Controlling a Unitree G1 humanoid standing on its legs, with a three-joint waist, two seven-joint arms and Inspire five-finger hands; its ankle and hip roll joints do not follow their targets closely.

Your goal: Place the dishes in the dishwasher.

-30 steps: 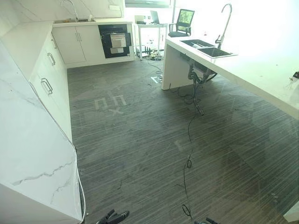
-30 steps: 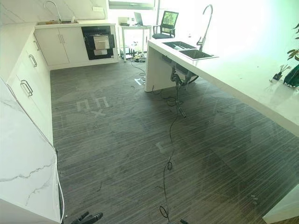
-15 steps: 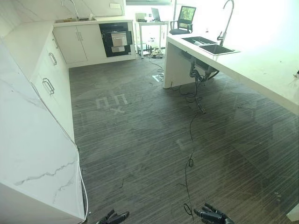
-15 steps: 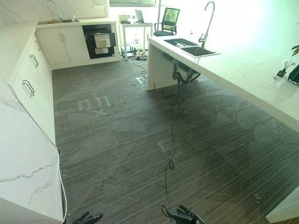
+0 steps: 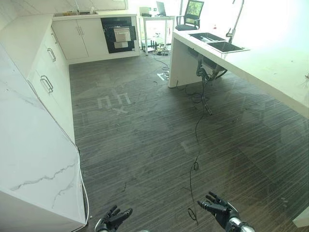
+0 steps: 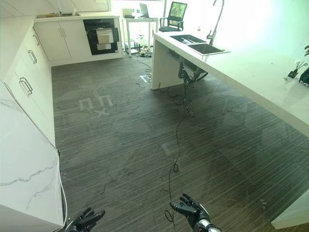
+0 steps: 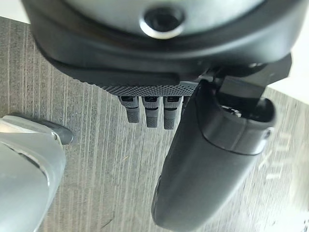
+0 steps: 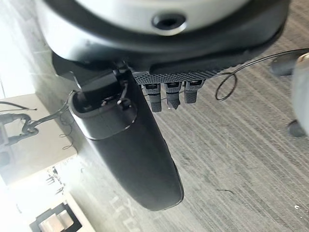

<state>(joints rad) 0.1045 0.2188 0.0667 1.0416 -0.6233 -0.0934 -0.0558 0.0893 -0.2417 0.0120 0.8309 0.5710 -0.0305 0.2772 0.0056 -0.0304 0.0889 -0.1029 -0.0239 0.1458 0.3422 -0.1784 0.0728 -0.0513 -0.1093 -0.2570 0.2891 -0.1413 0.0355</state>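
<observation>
Low at the near edge of the head views, both hands are hanging over bare floor. Left hand (image 5: 115, 220) is showing w/ fingers spread and relaxed, holding nothing; it's sitting just beside the near end of the marble-look counter (image 5: 34, 159) on the robot's left. Left wrist view: thumb (image 7: 207, 164) is lying straight, fingers (image 7: 150, 110) are pointing down toward the floor, nothing between them. Right hand (image 5: 218, 210) is also splayed apart, empty, w/ fingers pointing left over the dark striped wood-grain floor (image 5: 145, 140). Right wrist view is giving the same: straight thumb (image 8: 130, 150), loose fingers (image 8: 170, 96), floor past them.

Out from the hands: a thin black cable (image 5: 195, 145) is running across the floor from near the right hand toward the island's base. White tape marks (image 5: 115, 102) are sitting on the floor mid-room. Left side: white cabinets w/ bar handles (image 5: 47, 83) are running back along the wall.

Right side: long white island counter (image 5: 270, 72) is stretching away, w/ a sink (image 5: 218, 44) and tall faucet (image 6: 216, 21) at its far end; pipes and cords are hanging below at that end. A small plant (image 6: 303, 72) is standing on the island at the right edge.

Far wall: dishwasher (image 5: 119, 35), dark-fronted, is built into the white cabinets, well apart from both hands; can't tell from here whether its door is open. Another sink (image 6: 53, 15) is sitting in the counter left of it. Beyond, a desk w/ laptop (image 6: 145, 10) and an office chair (image 6: 174, 17). Dishes: can't make any out at this range.
</observation>
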